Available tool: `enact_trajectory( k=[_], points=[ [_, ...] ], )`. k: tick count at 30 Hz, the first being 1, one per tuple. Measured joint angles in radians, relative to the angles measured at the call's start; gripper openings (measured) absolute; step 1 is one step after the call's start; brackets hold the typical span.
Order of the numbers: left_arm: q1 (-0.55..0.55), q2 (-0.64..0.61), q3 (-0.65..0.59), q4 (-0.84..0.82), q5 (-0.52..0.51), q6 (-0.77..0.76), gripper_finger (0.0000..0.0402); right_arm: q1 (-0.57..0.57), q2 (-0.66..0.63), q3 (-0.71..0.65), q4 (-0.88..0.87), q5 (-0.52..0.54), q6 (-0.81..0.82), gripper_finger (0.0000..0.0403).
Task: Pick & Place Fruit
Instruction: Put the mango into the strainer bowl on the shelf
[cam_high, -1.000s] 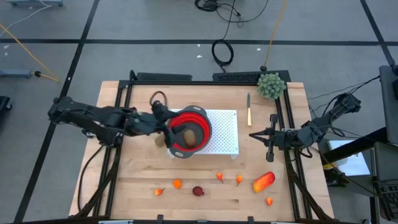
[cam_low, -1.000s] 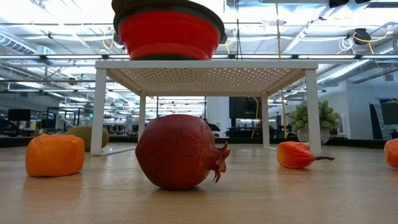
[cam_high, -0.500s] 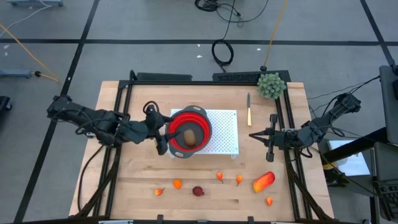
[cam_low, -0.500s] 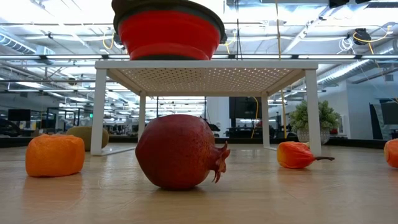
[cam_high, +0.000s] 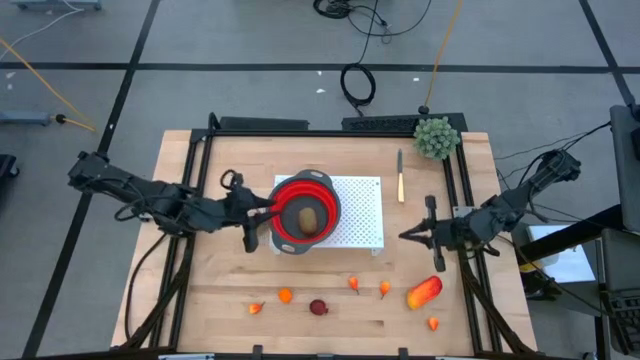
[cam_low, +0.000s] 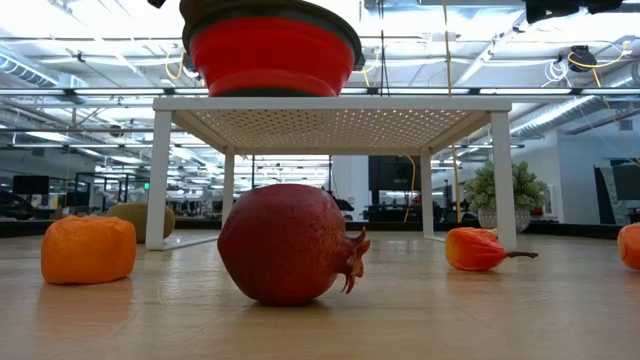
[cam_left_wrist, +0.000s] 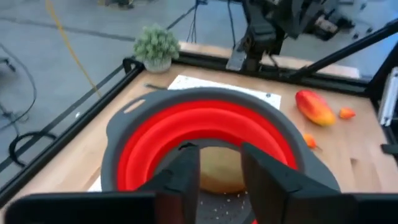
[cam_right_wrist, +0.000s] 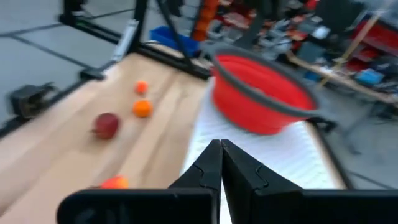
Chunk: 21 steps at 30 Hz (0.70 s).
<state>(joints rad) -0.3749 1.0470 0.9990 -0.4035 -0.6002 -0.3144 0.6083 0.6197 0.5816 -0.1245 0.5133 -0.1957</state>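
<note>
A red bowl (cam_high: 305, 210) with a grey rim stands on a white perforated rack (cam_high: 362, 215). A brown kiwi-like fruit (cam_high: 307, 218) lies inside it. My left gripper (cam_high: 266, 212) hovers at the bowl's left rim, fingers (cam_left_wrist: 186, 177) apart with nothing between them. My right gripper (cam_high: 406, 237) is shut, in the air to the right of the rack. On the wood near the front lie a dark red ball (cam_high: 318, 307), a red-orange oblong (cam_high: 424, 292) and several small orange bits (cam_high: 285, 295). Another brown oval (cam_low: 140, 220) rests on the table behind the rack's leg.
A green bushy ball (cam_high: 436, 137) sits at the far right corner, and a slim knife (cam_high: 400, 175) lies beside the rack. A black frame (cam_high: 300, 132) runs along the table's edges. Bare wood lies between the rack and the fruit row.
My left gripper has drawn back from over the bowl toward the table's left edge. The kiwi-like fruit stays in the bowl. My right gripper has swung a little toward the near edge, still shut.
</note>
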Motion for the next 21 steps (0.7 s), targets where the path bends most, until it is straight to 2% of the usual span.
enact_trajectory(
  k=[8, 15, 21],
  points=[
    [0.001, -0.178, -0.218, 0.151, 0.039, 0.049, 0.0047, 0.000, 0.059, 0.000, -0.030, -0.155, 0.080, 0.0002],
    [0.001, -0.302, -0.374, 0.265, 0.104, 0.122, 0.0006, 0.000, 0.132, 0.000, -0.029, -0.178, 0.130, 0.0014],
    [0.001, -0.383, -0.463, 0.289, 0.105, 0.132, 0.0014, 0.000, 0.197, 0.000, -0.029, -0.178, 0.170, 0.0028]
  ],
)
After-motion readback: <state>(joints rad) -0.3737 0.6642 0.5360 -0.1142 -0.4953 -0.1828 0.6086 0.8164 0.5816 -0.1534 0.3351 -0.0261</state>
